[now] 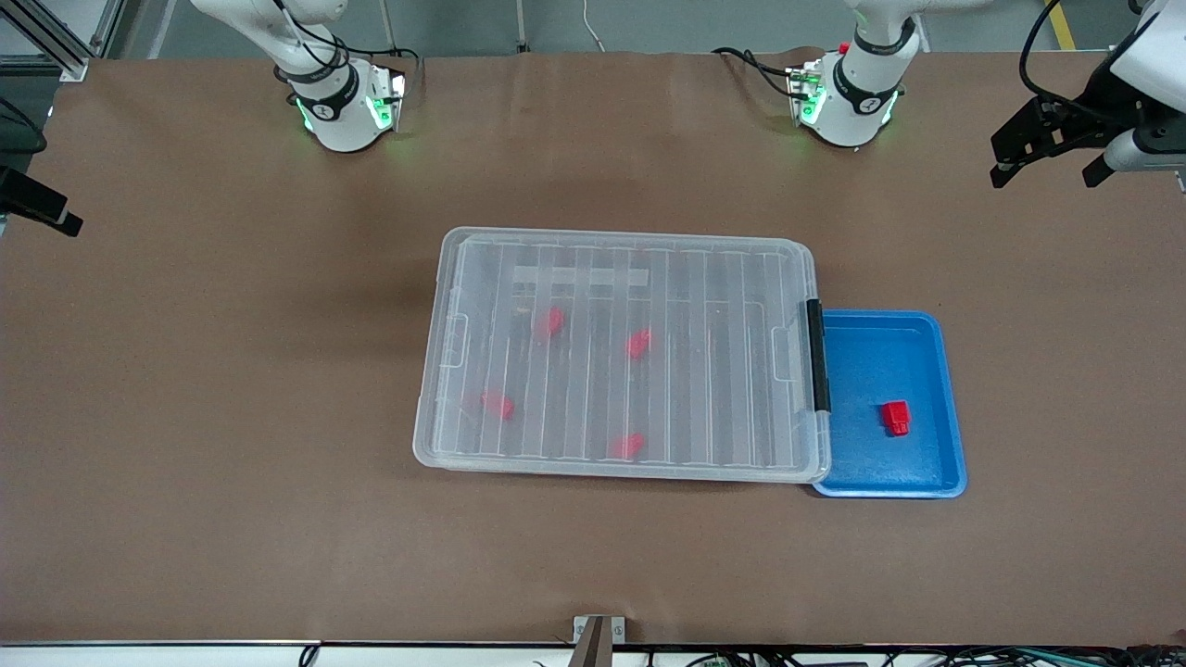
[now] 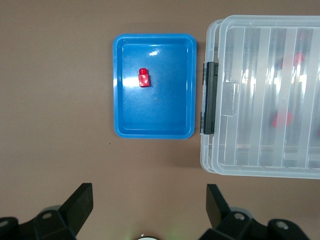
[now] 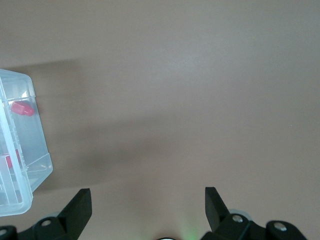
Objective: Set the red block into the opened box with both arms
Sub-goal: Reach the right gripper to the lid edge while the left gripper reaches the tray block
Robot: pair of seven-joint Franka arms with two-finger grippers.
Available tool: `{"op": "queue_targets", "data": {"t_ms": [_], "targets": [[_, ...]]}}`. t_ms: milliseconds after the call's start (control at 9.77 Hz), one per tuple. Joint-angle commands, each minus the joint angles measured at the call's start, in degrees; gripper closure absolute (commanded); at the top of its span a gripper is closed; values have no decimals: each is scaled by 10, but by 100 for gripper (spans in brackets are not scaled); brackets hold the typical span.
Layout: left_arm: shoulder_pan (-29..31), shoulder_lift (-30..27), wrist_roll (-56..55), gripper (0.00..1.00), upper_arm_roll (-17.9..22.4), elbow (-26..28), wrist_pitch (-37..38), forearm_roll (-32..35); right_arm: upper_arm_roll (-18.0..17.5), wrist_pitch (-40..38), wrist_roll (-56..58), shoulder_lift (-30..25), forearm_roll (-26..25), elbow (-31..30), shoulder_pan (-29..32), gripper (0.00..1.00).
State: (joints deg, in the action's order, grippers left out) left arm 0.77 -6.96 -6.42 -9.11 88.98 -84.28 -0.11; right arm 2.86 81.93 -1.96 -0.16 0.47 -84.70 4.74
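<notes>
One red block [image 1: 895, 416] [image 2: 144, 77] lies in a blue tray [image 1: 927, 484], apart from both grippers. The clear box [image 1: 445, 278] [image 2: 260, 165] sits mid-table with its ribbed lid resting on it and a black latch [image 1: 815, 354] on the end beside the tray. Several more red blocks [image 1: 551, 320] show through the lid. My left gripper [image 1: 1045, 171] [image 2: 149, 200] hangs open and empty over bare table at the left arm's end. My right gripper [image 1: 56, 215] [image 3: 148, 202] hangs open and empty over bare table at the right arm's end, past the box corner [image 3: 20, 165].
The blue tray [image 2: 117, 90] lies just beside the latch end of the box. Brown paper [image 1: 232, 417] covers the table on all sides of them. Both arm bases [image 1: 343, 106] stand along the table edge farthest from the front camera.
</notes>
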Motion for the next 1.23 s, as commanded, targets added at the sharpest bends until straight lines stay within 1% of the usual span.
{"op": "queue_targets", "data": {"t_ms": [0,205,307,409,512,614,717,819,921,1024,1126], "targets": [[7,-1,22,0,3,9,23,-2,-3,0,-10,-2,8,1,4,0],[15,24,26,0,10,-9,25,0,-3,-2,-11,-2,8,0,4,0],[26,44,28,0,12,-5,17,0,-6,-2,-12,-2,8,0,1,0],[54,82,31,0,11,-4,-13,2,-11,1,-12,-2,8,1,-17,0],[57,120,40,0,11,-3,-41,27,-26,3,-14,-1,8,1,-38,0],[56,162,43,0,11,6,-85,45,-62,4,-24,1,8,-3,-50,0],[56,198,33,0,10,28,-142,44,-96,20,-63,26,9,-5,-53,0],[55,238,30,0,11,55,-209,45,-135,71,-103,71,9,-11,-59,0],[56,271,28,0,10,86,-274,43,-162,135,-170,106,9,-26,-69,0],[56,305,17,0,10,123,-362,34,-178,179,-222,141,7,-32,-89,0],[55,330,5,0,10,153,-451,32,-181,204,-244,175,-2,-34,-115,0]]}}
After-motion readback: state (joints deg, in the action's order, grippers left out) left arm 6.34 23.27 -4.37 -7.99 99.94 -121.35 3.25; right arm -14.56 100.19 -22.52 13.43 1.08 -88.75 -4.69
